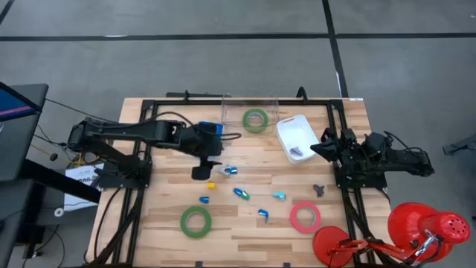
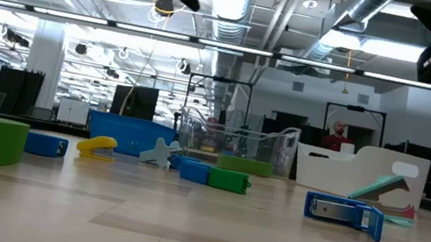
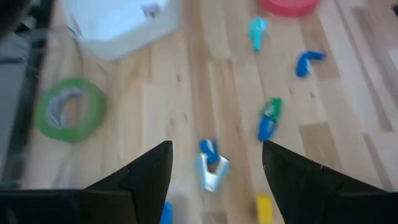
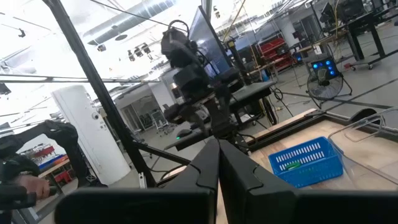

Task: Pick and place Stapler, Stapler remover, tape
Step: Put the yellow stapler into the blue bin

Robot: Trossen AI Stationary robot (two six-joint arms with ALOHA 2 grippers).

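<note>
Left claw (image 3: 214, 171) hangs open above the tabletop (image 1: 245, 227), nothing between its fingers; small blue-and-silver stapler remover (image 3: 211, 167) lies straight ahead, centred in the gap, long axis running away from the claw; blue-green stapler (image 3: 268, 118) sits farther off to one side; green tape (image 3: 69, 109) and white bin (image 3: 121, 25) beyond; right claw (image 1: 321, 149) parked shut by the bin, well apart; left arm clearly nearer.

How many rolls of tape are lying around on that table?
3. One green roll lies at the far edge inside the clear bin, another green roll sits near the front left, and a pinkish-red roll sits near the front right. None looks hidden.
</note>
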